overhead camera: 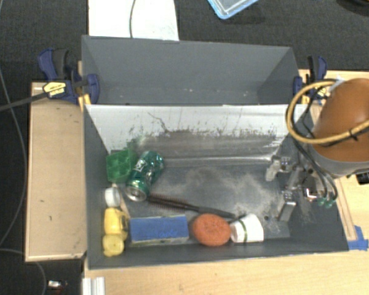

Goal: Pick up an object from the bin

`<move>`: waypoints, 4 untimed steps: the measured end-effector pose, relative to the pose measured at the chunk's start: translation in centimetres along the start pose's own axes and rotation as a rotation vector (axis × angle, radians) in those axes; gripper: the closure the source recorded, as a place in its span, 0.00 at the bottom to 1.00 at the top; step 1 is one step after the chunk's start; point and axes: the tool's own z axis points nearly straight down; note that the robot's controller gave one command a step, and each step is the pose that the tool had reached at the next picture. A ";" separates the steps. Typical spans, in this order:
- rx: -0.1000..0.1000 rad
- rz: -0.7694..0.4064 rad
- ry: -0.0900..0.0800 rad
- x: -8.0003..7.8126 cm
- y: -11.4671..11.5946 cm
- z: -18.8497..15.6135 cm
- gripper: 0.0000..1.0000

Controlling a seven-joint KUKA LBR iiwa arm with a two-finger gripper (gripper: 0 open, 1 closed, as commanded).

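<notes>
looks like a robotics lab: grey metal bin (190, 72) of odd small things on a black surface (24, 17), cabled robot arm (350, 128) at its right.

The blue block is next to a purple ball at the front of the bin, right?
No. The camera view shows the ball is orange, not purple. It does lie next to the blue block at the front of the bin.
</notes>
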 end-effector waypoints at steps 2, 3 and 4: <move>-0.002 -0.252 -0.002 0.6 6.2 4.9 0.00; -0.002 -0.104 -0.001 0.5 8.2 6.9 0.00; -0.002 -0.424 -0.002 0.7 10.4 10.2 0.00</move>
